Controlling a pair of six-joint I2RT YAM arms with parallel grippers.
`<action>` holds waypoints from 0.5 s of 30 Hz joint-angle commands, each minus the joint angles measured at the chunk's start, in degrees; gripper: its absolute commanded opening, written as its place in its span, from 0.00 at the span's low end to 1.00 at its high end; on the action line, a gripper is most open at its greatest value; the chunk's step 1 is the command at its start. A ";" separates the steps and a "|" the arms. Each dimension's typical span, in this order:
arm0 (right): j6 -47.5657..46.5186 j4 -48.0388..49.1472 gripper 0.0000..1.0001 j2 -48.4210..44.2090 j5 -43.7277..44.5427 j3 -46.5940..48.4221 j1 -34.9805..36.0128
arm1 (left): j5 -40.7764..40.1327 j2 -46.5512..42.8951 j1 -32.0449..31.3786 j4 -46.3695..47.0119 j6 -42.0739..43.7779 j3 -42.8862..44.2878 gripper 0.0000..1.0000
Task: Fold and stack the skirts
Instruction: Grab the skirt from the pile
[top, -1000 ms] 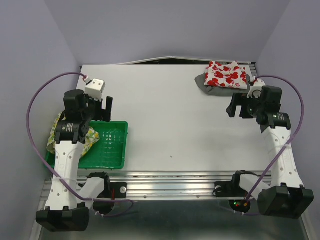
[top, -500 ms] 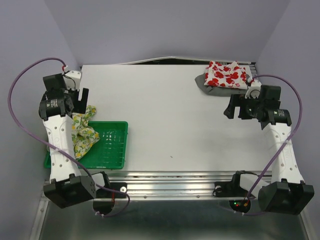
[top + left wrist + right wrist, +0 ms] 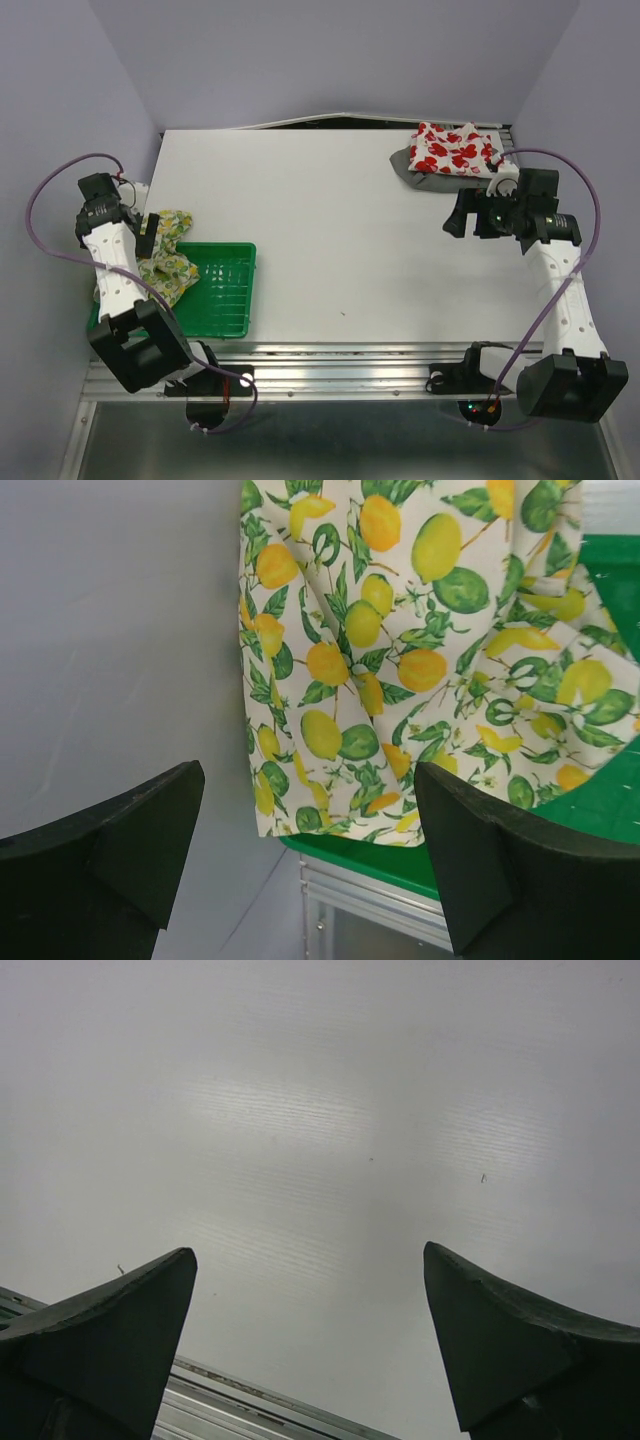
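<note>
The lemon-print skirt (image 3: 166, 255) lies crumpled over the left end of the green tray (image 3: 222, 290); in the left wrist view the skirt (image 3: 400, 660) hangs over the tray's rim (image 3: 400, 865). My left gripper (image 3: 148, 232) is open and empty, just left of this skirt. The red-print skirt (image 3: 455, 149) lies folded on top of the grey skirt (image 3: 415, 173) at the table's far right. My right gripper (image 3: 462, 218) is open and empty, above bare table in front of that pile. The right wrist view shows only bare table between its fingers (image 3: 100, 1340).
The purple side wall (image 3: 110, 640) stands close on the left of my left gripper. The metal rail (image 3: 350, 365) runs along the table's near edge. Purple cables loop beside both arms.
My left arm has swung left from over the tray to the table's left edge, uncovering the lemon skirt. My right gripper has moved slightly left.
</note>
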 commanded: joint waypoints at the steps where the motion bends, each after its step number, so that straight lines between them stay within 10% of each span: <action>1: -0.73 -0.25 1.00 -0.09 -1.59 3.32 -0.05 | 0.08 0.98 1.60 4.09 3.55 -2.80 0.98; 11: -1.35 -0.78 1.00 -0.36 -1.42 2.88 -0.05 | 2.55 6.68 3.80 10.15 3.47 -11.50 0.98; 15: -1.35 -0.78 1.00 -0.18 -1.33 3.14 -0.05 | 1.85 7.31 4.24 12.62 2.85 -12.91 0.81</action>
